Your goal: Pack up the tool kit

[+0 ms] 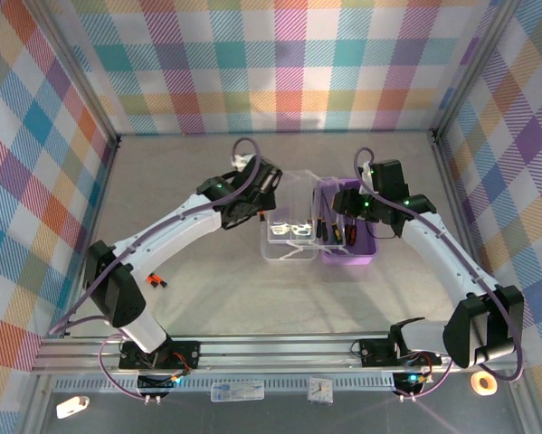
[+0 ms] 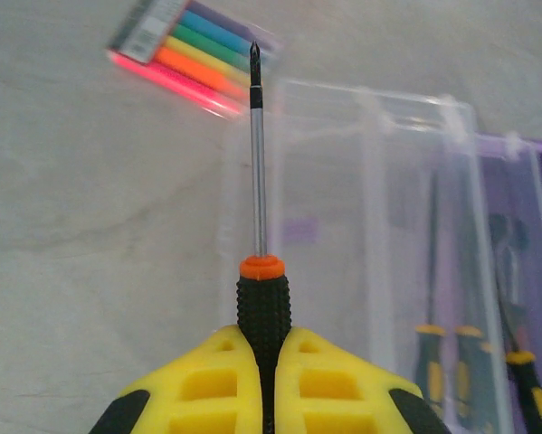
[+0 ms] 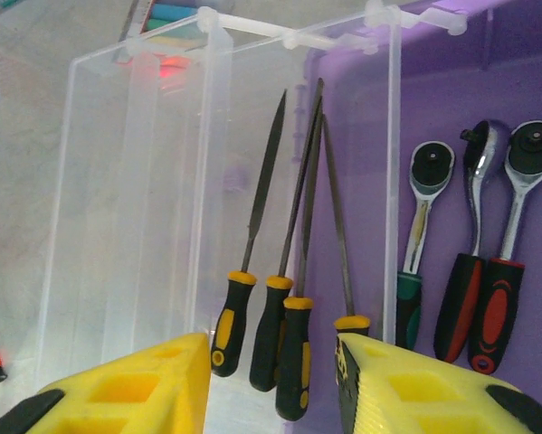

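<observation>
Firmly, left gripper (image 2: 264, 342) pinches screwdriver (image 2: 260, 181), seemingly above lid (image 2: 370, 208).

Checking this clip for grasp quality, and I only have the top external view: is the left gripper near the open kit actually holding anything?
Observer: Yes. In the left wrist view the left gripper is shut on a screwdriver, clamping its black handle just below the orange collar.
Operator: And the right gripper?
Observer: The right gripper is open with nothing between its fingers, facing into the tool kit.
Operator: What is already packed?
Observer: Four slim tools with black-and-yellow handles and three ratchets lie inside the open kit.
</observation>
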Tool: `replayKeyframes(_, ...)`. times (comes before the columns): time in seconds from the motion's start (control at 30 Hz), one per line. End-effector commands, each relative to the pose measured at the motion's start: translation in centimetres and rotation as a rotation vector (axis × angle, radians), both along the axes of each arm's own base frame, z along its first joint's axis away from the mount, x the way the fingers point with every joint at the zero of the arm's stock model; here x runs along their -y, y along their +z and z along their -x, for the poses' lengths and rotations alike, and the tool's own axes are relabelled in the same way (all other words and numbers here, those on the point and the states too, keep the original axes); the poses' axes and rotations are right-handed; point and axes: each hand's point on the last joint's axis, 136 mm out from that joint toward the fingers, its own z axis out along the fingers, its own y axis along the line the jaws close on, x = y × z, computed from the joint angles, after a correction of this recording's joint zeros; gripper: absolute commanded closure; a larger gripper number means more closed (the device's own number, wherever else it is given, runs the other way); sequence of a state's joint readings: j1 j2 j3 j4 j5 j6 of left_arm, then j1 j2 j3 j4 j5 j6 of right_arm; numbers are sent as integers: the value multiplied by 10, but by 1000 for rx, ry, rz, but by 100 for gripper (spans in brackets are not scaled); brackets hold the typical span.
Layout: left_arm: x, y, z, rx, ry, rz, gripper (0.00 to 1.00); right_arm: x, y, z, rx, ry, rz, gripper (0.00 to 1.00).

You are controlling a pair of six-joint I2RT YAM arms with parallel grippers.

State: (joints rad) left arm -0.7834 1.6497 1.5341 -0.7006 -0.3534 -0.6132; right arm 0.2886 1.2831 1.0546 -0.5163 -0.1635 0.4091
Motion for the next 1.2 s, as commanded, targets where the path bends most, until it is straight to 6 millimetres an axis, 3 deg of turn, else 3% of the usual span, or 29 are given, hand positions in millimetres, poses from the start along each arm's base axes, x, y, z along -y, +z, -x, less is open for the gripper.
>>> replayKeyframes(0.0,36,2,5,-13,-101,34,98,5,2,4,12,-29,4,58)
replayKeyframes(0.17,88,-7,6,-34,-192,87,98,13,5,9,37,-68,13,57)
replayKeyframes(0.37,124,-23,5,-56,-230,117,98,22,6,14,48,-94,32,55)
replayKeyframes(0.53,128,-40,-2,-63,-193,114,98,25,3,17,36,-95,40,55)
replayKeyframes(0.87,121,-54,-3,-68,-151,92,94,22,6,19,32,-79,35,54)
replayKeyframes(1.17,115,-46,-2,-52,-152,89,73,19,16,19,41,-76,2,53)
